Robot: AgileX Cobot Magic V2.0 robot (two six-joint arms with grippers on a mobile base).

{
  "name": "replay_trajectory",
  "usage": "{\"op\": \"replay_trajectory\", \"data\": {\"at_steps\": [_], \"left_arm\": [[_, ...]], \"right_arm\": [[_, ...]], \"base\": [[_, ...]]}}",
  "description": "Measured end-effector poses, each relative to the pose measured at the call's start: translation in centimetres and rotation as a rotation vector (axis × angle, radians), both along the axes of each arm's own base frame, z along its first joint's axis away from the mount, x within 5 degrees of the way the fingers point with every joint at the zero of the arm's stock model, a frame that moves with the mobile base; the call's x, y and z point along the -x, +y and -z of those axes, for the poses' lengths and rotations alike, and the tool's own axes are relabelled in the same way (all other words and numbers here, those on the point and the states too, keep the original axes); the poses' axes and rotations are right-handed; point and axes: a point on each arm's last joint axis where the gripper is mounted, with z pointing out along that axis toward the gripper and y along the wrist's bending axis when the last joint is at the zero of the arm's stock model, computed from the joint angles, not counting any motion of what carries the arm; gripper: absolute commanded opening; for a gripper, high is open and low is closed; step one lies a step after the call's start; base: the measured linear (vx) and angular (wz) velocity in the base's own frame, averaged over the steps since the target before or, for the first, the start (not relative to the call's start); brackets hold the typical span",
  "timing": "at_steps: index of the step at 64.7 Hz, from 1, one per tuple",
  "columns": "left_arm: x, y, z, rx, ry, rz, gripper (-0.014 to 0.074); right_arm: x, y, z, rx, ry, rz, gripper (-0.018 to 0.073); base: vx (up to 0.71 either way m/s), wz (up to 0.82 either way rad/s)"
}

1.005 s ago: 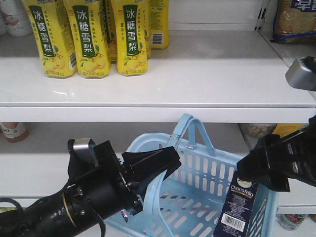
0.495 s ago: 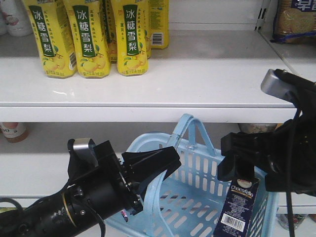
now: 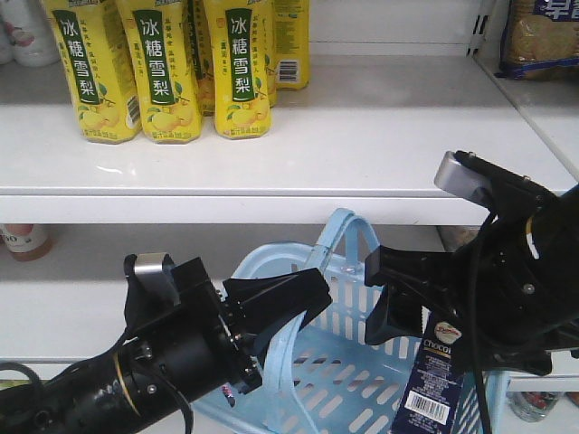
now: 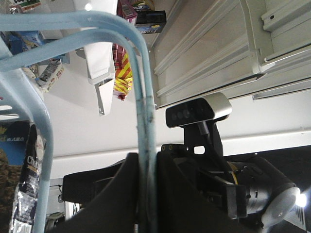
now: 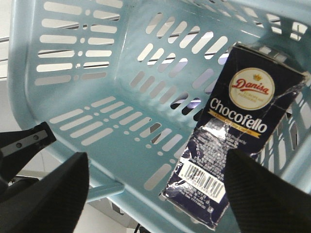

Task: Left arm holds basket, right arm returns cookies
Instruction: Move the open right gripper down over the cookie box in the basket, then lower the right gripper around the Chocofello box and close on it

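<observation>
The light blue basket (image 3: 348, 371) hangs in front of the lower shelf. My left gripper (image 3: 303, 307) is shut on one of its hoop handles (image 4: 144, 111). The left wrist view shows the handle pinched between the two black fingers (image 4: 148, 167). The navy Chocofello cookies box (image 5: 238, 131) lies inside the basket against its slotted wall (image 5: 97, 63). In the front view most of its face shows under the right arm. My right gripper (image 5: 158, 194) is wide open and empty above the basket's inside. Its fingers (image 5: 53, 194) touch nothing. It hovers over the basket's right part (image 3: 398, 294).
Yellow pear drink bottles (image 3: 163, 72) stand at the back left of the white upper shelf (image 3: 380, 136). A snack bag (image 3: 543, 36) lies at the top right. The shelf's front lip (image 3: 271, 208) runs just above the basket handles. Jars (image 3: 23, 240) sit on the lower shelf.
My right arm has swung left from the frame's right edge to over the basket, now covering the box's top. The left arm, basket and box have not moved.
</observation>
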Motion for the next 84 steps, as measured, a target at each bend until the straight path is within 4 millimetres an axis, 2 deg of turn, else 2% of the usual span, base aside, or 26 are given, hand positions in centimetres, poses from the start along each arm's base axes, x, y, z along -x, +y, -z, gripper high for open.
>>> {"op": "replay_trajectory", "data": {"at_steps": [46,60,84], "left_arm": [[-0.01,0.0,0.0,0.0,0.0,-0.001,0.0],[-0.01,0.0,0.0,0.0,0.0,-0.001,0.0],[-0.01,0.0,0.0,0.0,0.0,-0.001,0.0]], "right_arm": [[-0.03,-0.05,0.01,0.003,0.002,0.016,0.0536],[0.57,-0.27,-0.6,-0.025,-0.012,0.015,0.0536],[0.88,-0.48,-0.57,-0.023,-0.023,0.0,0.0536]], "base": [[0.0,0.0],[0.0,-0.01],[0.0,0.0]]}}
